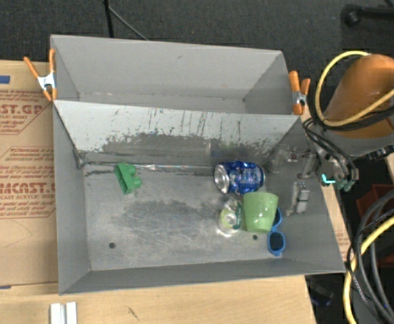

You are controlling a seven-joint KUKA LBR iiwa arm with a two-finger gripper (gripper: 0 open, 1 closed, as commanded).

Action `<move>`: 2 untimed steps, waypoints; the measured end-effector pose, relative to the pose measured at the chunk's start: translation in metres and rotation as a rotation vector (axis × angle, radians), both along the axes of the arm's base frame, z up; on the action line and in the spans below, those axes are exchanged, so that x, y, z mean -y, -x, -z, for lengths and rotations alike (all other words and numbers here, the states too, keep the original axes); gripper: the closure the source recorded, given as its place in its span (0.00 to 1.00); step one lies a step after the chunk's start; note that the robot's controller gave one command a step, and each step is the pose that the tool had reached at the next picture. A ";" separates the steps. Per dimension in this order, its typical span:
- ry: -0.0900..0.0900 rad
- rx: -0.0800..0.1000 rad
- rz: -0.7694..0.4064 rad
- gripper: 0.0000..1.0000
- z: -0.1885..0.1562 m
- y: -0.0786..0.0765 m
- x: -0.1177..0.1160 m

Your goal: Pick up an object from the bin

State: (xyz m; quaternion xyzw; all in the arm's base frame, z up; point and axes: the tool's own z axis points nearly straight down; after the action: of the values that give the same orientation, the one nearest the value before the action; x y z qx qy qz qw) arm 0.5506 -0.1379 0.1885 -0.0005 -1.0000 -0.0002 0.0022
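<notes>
The arm's orange cover [367,90] sits up high on the right, so it is the closest thing. Below it, the end effector [299,196] hangs low by the right wall of the grey bin [183,73]. I cannot tell if the end effector is open or closed, and nothing shows in it.

The things to pick from sit in a small bunch in the right part of the bin. The green cup [259,212] lies on its side just beside the end effector, on the side away from the arm. A clear shiny thing [229,220] touches the cup on its far side. A blue can [239,177] lies just behind the cup, close to the back wall. A small blue thing [276,241] lies in front of the cup, but I cannot tell what it is. A little green block [126,178] lies all alone on the left, far from the rest.

I think this is the early part of the job, with nothing picked yet. The cup looks like the nearest pick. The next move would need the end effector to get right over one thing, open wide around it, and not bump the wall or the things next to it
</notes>
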 end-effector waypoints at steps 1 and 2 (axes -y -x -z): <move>0.001 0.004 0.024 0.00 0.122 0.032 0.013; 0.000 0.007 0.127 0.00 0.088 0.042 0.003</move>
State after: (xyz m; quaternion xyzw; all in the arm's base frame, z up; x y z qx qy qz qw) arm 0.5082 -0.1413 0.1005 -0.0640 -0.9979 -0.0004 -0.0013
